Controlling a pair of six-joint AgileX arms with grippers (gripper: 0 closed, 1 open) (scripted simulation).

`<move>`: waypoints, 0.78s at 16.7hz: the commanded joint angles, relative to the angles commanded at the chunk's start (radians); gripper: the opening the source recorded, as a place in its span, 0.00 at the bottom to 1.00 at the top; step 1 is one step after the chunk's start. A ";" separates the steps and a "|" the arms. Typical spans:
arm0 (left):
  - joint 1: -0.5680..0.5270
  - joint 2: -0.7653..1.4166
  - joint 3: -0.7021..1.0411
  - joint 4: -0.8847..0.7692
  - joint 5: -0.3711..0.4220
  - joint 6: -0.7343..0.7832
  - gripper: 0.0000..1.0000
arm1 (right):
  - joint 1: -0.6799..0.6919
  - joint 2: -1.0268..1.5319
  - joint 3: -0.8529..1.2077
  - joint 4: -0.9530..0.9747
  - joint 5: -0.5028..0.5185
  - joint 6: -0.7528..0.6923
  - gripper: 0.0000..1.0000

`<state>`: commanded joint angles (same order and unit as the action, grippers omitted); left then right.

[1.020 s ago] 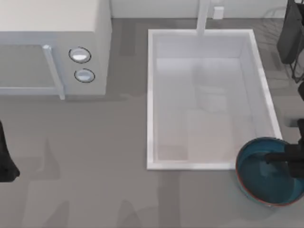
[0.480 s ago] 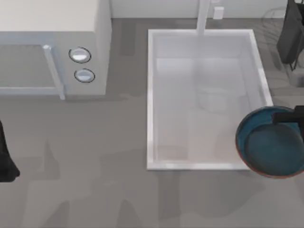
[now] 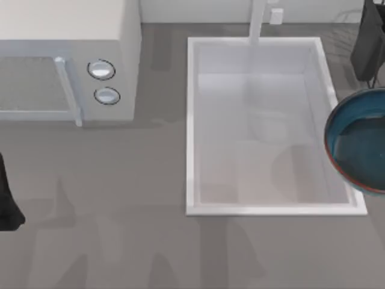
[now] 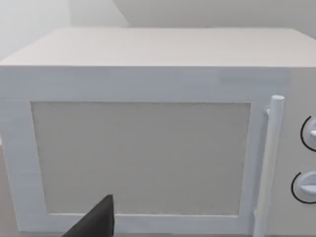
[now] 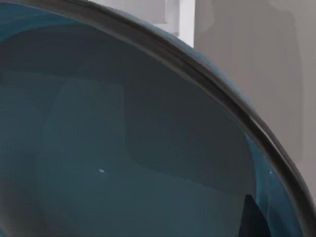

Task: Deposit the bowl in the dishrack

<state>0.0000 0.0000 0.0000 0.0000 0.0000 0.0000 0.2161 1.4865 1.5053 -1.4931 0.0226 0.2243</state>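
The teal-blue bowl (image 3: 360,139) with its reddish-brown rim hangs at the top view's right edge, overlapping the sink's right rim, and the picture's border cuts it off. Its glossy inside (image 5: 123,148) spans the right wrist view. There a dark fingertip (image 5: 250,221) of my right gripper lies against the bowl's inner wall, so the gripper is shut on the bowl. The dishrack (image 3: 368,42), a thin wire frame with a dark part, stands at the far right corner, just beyond the bowl. My left arm (image 3: 7,201) is parked at the table's left edge.
A white sink basin (image 3: 195,132) with a faucet (image 3: 257,21) at its far side fills the middle right. A white microwave (image 3: 66,60) stands at the far left and faces the left wrist camera (image 4: 143,153). Grey counter lies in front.
The bowl has risen off the counter by the sink's front right corner. It moved away from the front edge and rightward, toward the dishrack. The right gripper slid past the picture's right border.
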 joint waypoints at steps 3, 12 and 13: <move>0.000 0.000 0.000 0.000 0.000 0.000 1.00 | 0.000 -0.004 0.009 -0.009 0.000 0.000 0.00; 0.000 0.000 0.000 0.000 0.000 0.000 1.00 | -0.111 -0.086 -0.033 0.206 -0.125 -0.061 0.00; 0.000 0.000 0.000 0.000 0.000 0.000 1.00 | -0.149 -0.110 -0.049 0.276 -0.159 -0.075 0.00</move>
<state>0.0000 0.0000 0.0000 0.0000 0.0000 0.0000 0.0666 1.3768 1.4563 -1.2167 -0.1367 0.1492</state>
